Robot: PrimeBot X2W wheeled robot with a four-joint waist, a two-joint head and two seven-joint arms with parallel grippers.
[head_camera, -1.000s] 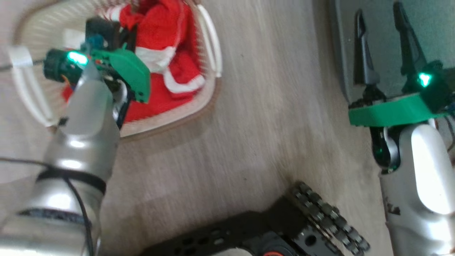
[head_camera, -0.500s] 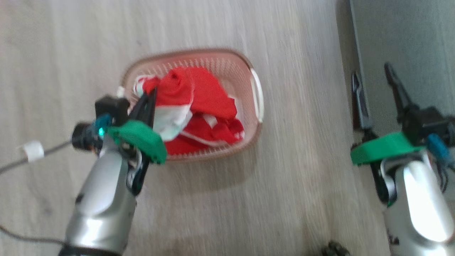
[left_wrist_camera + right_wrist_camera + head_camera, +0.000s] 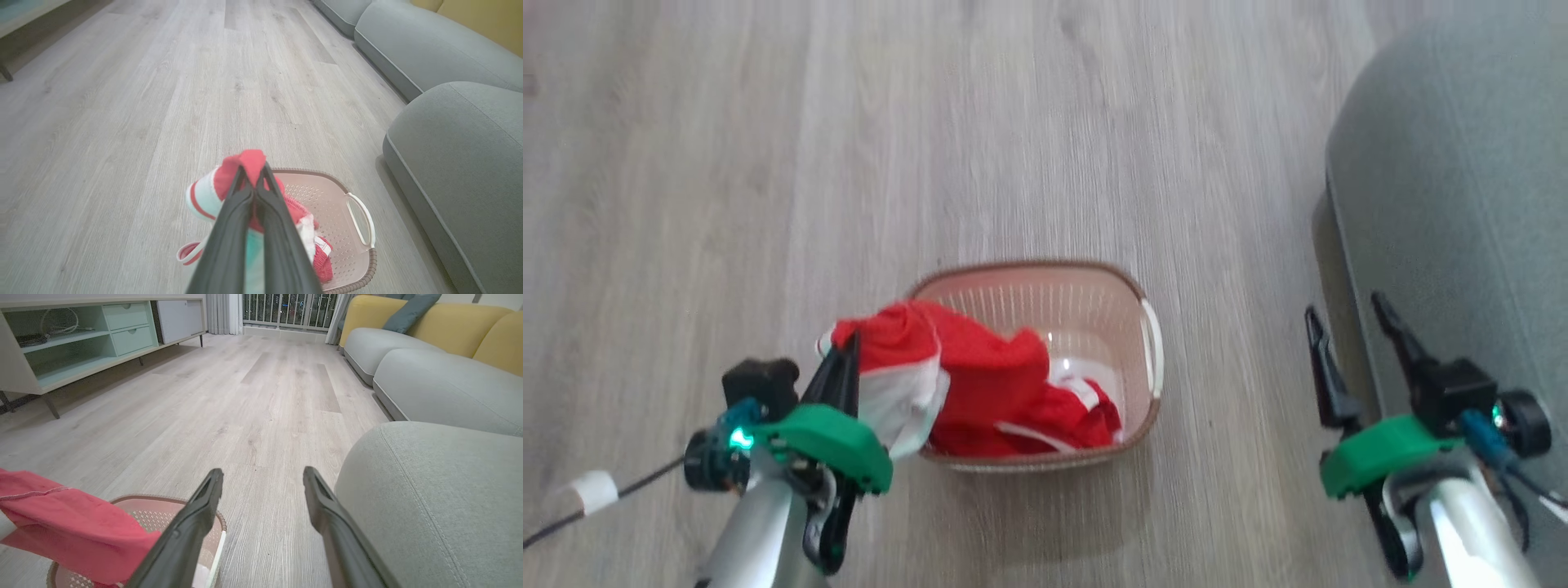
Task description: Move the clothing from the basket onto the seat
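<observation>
My left pincer [image 3: 848, 353], low on the left of the head view, is pressed together on a fold of the clothing [image 3: 980, 384]. In the left wrist view, red cloth bulges past my fingertips. The part I hold is raised above the left end of the basket [image 3: 1029, 266] and drapes rightward and down into it. More red cloth with white trim lies on the basket floor, toward the lower right.

The seat [image 3: 1462, 204] takes up the right side of the frame, its near edge running top to bottom. The basket and a strip of floor [image 3: 768, 163] lie between the seat and my left pincer, so the carry goes rightward across the basket. My right pincer [image 3: 1346, 310], spread wide and holding nothing, is just beside the seat's edge and much nearer to it, but the cloth is in my left.

The clothing is soft and bright red, with a broad white band hanging limp near my grip. I judge the trailing end could catch on the basket rim.
</observation>
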